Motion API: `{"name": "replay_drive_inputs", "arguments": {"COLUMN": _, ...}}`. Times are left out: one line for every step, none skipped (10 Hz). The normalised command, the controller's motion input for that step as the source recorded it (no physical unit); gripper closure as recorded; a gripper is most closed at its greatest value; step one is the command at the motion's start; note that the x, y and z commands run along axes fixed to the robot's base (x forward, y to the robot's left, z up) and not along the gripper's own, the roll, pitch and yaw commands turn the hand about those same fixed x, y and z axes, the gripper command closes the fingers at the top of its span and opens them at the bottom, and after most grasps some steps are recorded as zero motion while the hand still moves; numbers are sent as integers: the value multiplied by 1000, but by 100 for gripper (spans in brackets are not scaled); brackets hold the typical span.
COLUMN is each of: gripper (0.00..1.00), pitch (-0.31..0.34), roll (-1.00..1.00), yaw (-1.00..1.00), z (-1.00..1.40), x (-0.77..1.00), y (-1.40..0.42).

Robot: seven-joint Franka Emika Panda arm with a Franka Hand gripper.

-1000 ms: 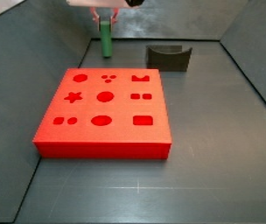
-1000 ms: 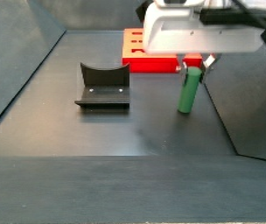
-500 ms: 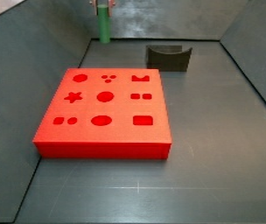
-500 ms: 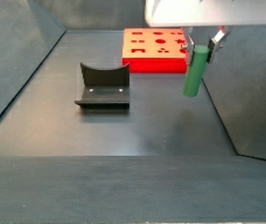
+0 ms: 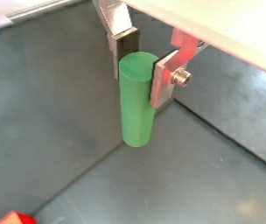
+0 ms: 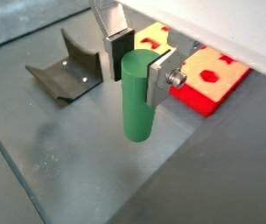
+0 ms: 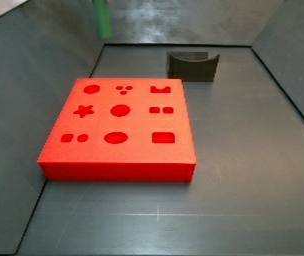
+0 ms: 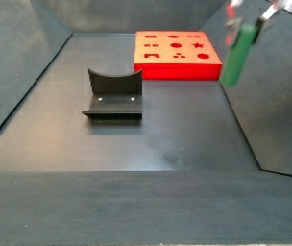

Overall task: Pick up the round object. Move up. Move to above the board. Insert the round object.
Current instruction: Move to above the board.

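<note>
While my gripper (image 5: 142, 59) clamps the green peg (image 5: 136, 101) upright, a wrist view and a side view show the red board (image 6: 213, 81) beside it.

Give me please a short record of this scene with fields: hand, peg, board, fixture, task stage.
hand: the hand is raised above the floor, shut on the peg
peg: green peg hangs upright between the fingers, its lower end free in both wrist views; in a side view it is high at the frame's edge
board: red board flat on the floor, all holes empty
fixture: dark fixture on the floor, apart from the board
task stage: peg picked up and lifted, not yet above the board, not inserted
</note>
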Motion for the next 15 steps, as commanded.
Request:
{"name": "replay_drive_inputs", "arguments": {"gripper": 100, "pitch": -12, "roll": -142, "yaw": -28, "z": 1000, "x": -296, "y": -89}}
{"name": "replay_drive_inputs", "arguments": {"gripper": 100, "pitch": 5, "roll": -145, "yaw": -28, "z": 1000, "x": -262, "y": -79}}
{"name": "replay_drive_inputs", "arguments": {"gripper": 100, "pitch": 6, "roll": -143, "yaw": -30, "z": 790, "x": -167, "y": -49}}
{"name": "replay_drive_inputs", "arguments": {"gripper": 100, "pitch": 5, "roll": -142, "yaw": -32, "z": 672, "x": -126, "y": -37}}
{"name": "replay_drive_inputs", "arguments": {"gripper": 100, "pitch": 23, "roll": -141, "yaw": -35, "z": 389, "x": -42, "y": -12}}
{"name": "replay_drive_inputs", "arguments": {"gripper": 100, "pitch": 33, "roll": -142, "yaw": -36, "z": 280, "x": -15, "y": -3}}
{"name": "replay_drive_inputs", "arguments": {"gripper": 100, "pitch": 345, "roll": -2, "yaw": -228, "z": 213, "x": 508, "y": -1000}}
{"name": "replay_drive_inputs", "arguments": {"gripper": 100, "pitch": 357, "roll": 58, "yaw": -176, "z": 202, "x": 517, "y": -1000}}
{"name": "replay_drive_inputs", "arguments": {"gripper": 100, "pitch": 348, "roll": 76, "yaw": -68, "z": 205, "x": 530, "y": -1000}}
{"name": "replay_drive_inputs", "arguments": {"gripper": 100, "pitch": 298, "roll": 18, "yaw": -40, "z": 204, "x": 538, "y": -1000}}
{"name": "replay_drive_inputs", "arguments": {"gripper": 100, "pitch": 202, "roll": -16, "yaw": -21, "z": 203, "x": 543, "y": -1000}}
{"name": "replay_drive_inputs", "arguments": {"gripper": 100, "pitch": 136, "roll": 14, "yaw": -4, "z": 208, "x": 540, "y": -1000}}
{"name": "replay_drive_inputs", "arguments": {"gripper": 100, "pitch": 112, "roll": 5, "yaw": 9, "z": 207, "x": 545, "y": -1000}}
{"name": "replay_drive_inputs", "arguments": {"gripper": 100, "pitch": 103, "roll": -23, "yaw": 5, "z": 207, "x": 553, "y": -1000}}
{"name": "replay_drive_inputs", "arguments": {"gripper": 100, "pitch": 109, "roll": -10, "yaw": 8, "z": 210, "x": 565, "y": -1000}}
